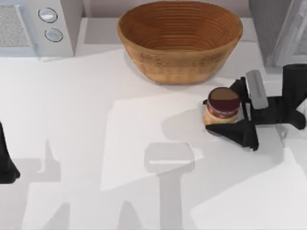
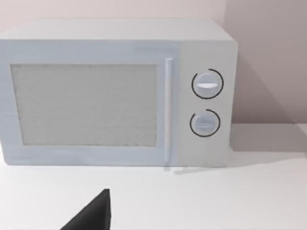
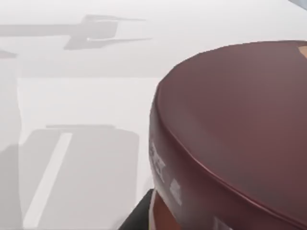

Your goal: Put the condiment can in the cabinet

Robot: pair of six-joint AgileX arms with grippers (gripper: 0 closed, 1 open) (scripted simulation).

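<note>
The condiment can is standing upright on the white worktop toward the right side, just in front of the woven bowl and a little to its right, apart from it. Its dark brown lid is facing up, with the red band and the yellow-orange label showing beneath it. In the right wrist view the can is looming very close, lid and red band filling the lower right of the frame.

The right gripper is reaching in from the right edge of the worktop, its black fingers spread wide and flanking the can, one on the bowl side and one on the near side. Whether they are pressing on it I cannot tell; the jaws are looking open around it rather than clamped.

The left gripper is sitting parked at the far left edge of the worktop, and I cannot tell how its fingers are standing. A dark tip is showing low in the left wrist view.

The worktop is lying plain and white, crossed by soft grey shadows. A pale microwave with two round dials is standing at the back left corner, seen face-on from the left wrist, against a pinkish-beige wall. At the back right a pale grey cabinet is standing.
</note>
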